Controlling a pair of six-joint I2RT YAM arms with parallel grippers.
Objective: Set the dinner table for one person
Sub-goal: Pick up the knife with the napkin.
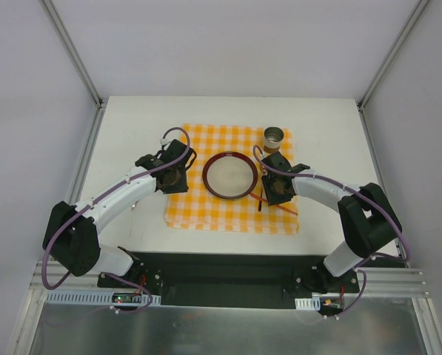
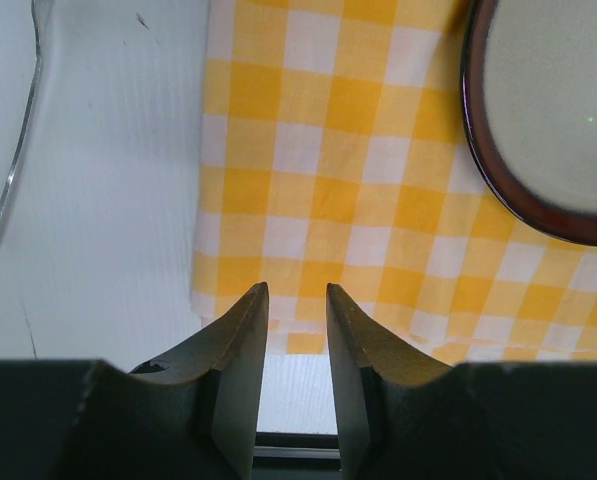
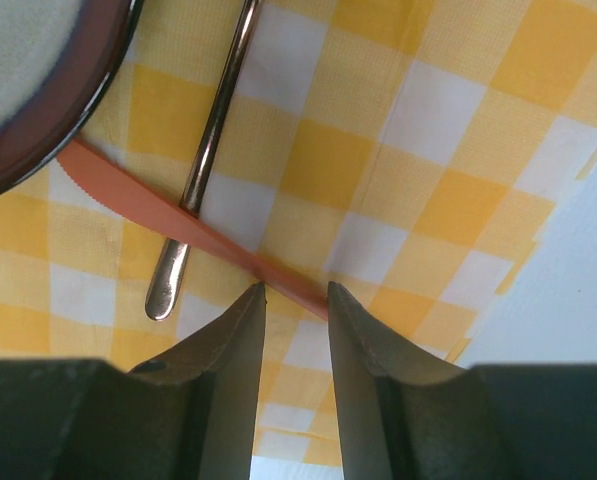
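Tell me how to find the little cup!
Look at the orange-and-white checkered cloth in the middle of the white table. The cup stands at its far right corner. It is small, shiny metal, unlike the bigger dark-rimmed plate.

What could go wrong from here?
1. The orange knife lies across the metal utensil. If the right hand takes the utensil, the knife will probably be dragged along.
2. The knife's serrated end reaches the plate rim, so a pull may nudge the plate.
3. The cup stands close behind that hand; a careless lift could tip it.
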